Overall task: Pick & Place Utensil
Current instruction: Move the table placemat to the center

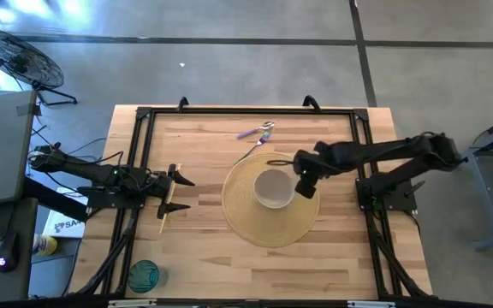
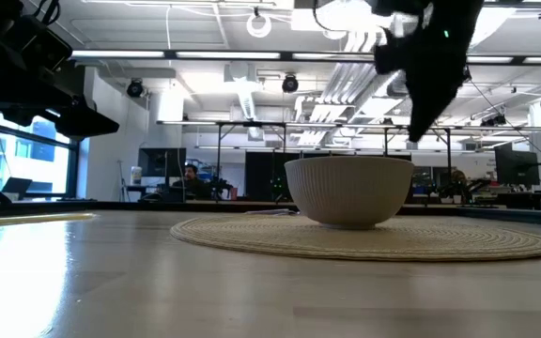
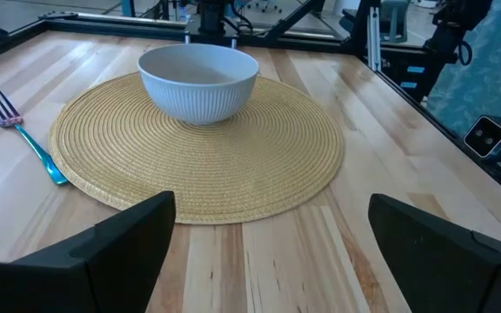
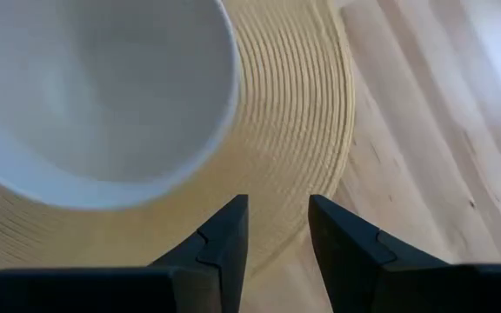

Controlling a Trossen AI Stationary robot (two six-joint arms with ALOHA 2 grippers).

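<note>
A white ribbed bowl [image 1: 272, 189] [image 3: 199, 80] [image 2: 349, 191] stands on a round woven mat [image 1: 268, 224] [image 3: 259, 165]. A fork [image 3: 24, 139] with purple tines and a teal handle lies flat on the wood, its handle end at the mat's far-left edge [image 1: 252, 152]. My right gripper [image 1: 305, 185] [image 4: 277, 222] hovers above the mat just right of the bowl, pointing down, its fingers a narrow gap apart with nothing between them; the low view shows it [image 2: 430, 99] well above the bowl's rim. My left gripper [image 1: 178, 190] [image 3: 272, 261] waits open at the table's left side, facing the mat.
More utensil pieces [image 1: 259, 132], purple and silvery, lie near the table's far edge. A teal round object [image 1: 144, 275] sits at the near left corner, and a pale stick [image 1: 164, 217] lies under the left gripper. A black frame [image 1: 246, 111] borders the table.
</note>
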